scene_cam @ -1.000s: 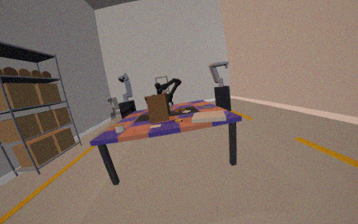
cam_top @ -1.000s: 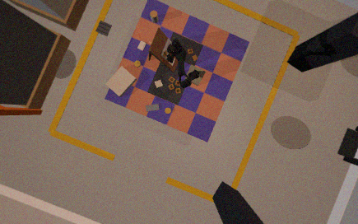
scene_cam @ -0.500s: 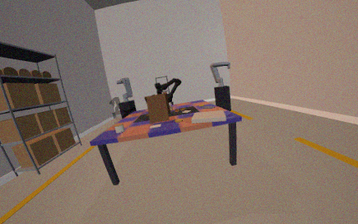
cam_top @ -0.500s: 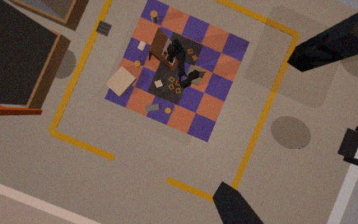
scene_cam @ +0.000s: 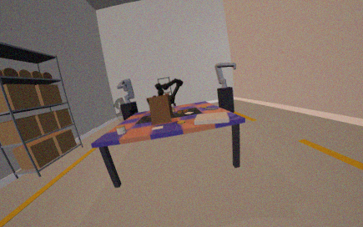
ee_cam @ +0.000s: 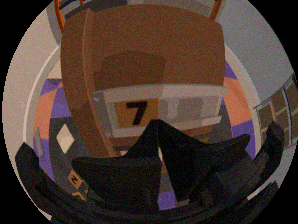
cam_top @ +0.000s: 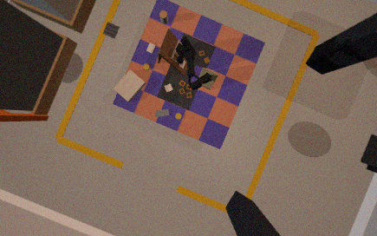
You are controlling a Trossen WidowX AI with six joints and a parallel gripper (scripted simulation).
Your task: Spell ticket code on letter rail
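Observation:
The brown board (ee_cam: 160, 45) (cam_top: 167, 43) (scene_cam: 159, 109) stands upright on the counter. Its pale letter rail (ee_cam: 165, 90) holds an orange tile marked 7 (ee_cam: 136, 113) at the left end in the wrist view; the rail's right part shows no tile. My gripper (ee_cam: 154, 123) is shut with nothing between its fingers, its tips in front of the rail's lower edge, just right of and below the 7. Whether they touch the rail is unclear. The ticket's print is hidden behind the fingers. Loose orange tiles (cam_top: 182, 82) (ee_cam: 74, 178) lie on the dark mat, with another tile (cam_top: 201, 53) in a separate pair.
A pale flat block (cam_top: 129, 86) (scene_cam: 211, 118) and a cup (cam_top: 163, 16) (scene_cam: 121, 130) stand near the counter's edge. A white card (cam_top: 151, 48), yellow discs (cam_top: 146, 67) (cam_top: 178, 116) and a grey block (cam_top: 162, 113) lie around the mat. A white piece (cam_top: 168, 88) (ee_cam: 65, 138) lies on it.

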